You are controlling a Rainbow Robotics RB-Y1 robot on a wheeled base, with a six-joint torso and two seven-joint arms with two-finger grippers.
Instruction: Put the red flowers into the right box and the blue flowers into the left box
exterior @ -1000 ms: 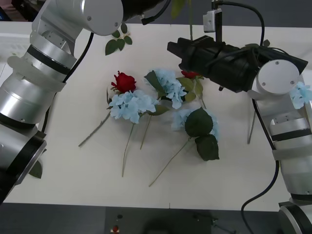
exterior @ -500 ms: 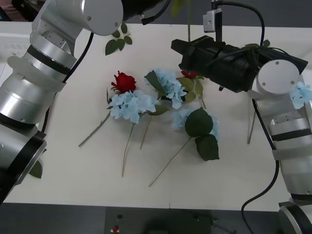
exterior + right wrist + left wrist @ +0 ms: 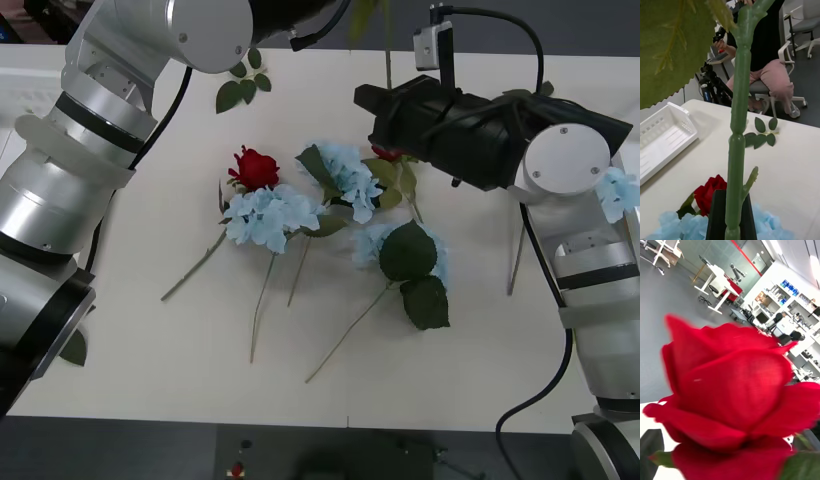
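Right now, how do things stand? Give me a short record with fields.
right gripper: shut on an upright green stem
left arm: reaches past the table's far edge
red bloom: close before the left wrist camera
roses: two on the table, the second by the right arm
blue flowers: three heads mid-table, unboxed
left box: no flowers in the part seen

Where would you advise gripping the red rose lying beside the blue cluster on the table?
Its bare lower stem, from above, closing across it: the rose lies flat, its bloom crowds the hydrangea, while that stem end lies clear.
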